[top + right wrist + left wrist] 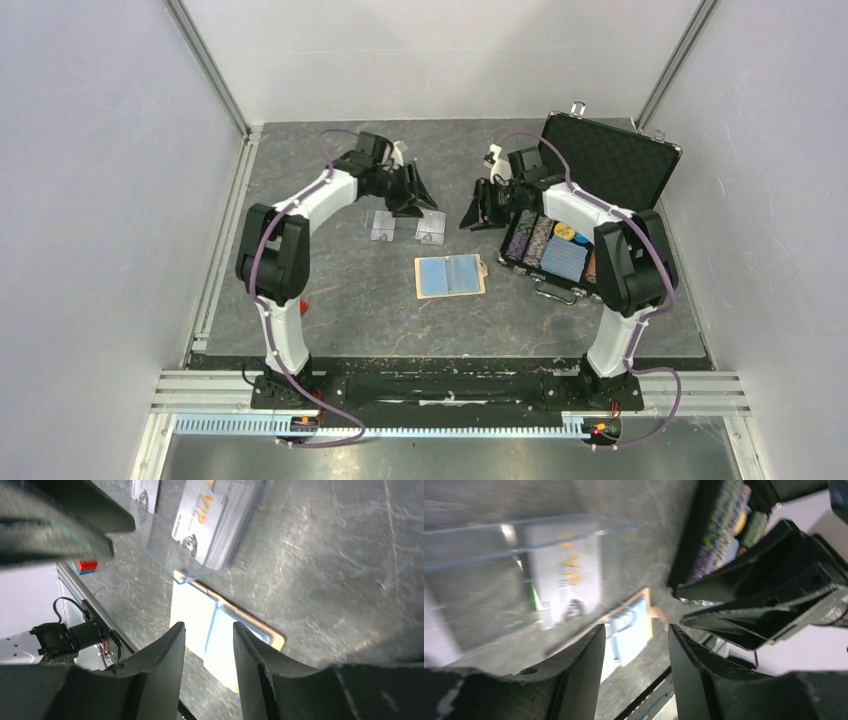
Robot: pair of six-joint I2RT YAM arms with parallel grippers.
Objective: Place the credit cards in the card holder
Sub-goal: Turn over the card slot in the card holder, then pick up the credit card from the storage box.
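Parted and empty, left tool [635, 630]; likewise right tool [208, 627]. Close by, flat on grey surface [350, 290]: two credit cards [383, 226], pale grey, gold "VIP" lettering, each under clear plastic [235, 530]. Nearer the arm bases, card holder [450, 275] spread open, light blue inside, tan edge.

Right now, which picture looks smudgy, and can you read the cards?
Left wrist view: motion-smeared, the credit card has unreadable print. Right wrist view: sharper, VIP readable on a credit card, a dark blur top left. Top external view: evenly lit, crisp, print too small to read.
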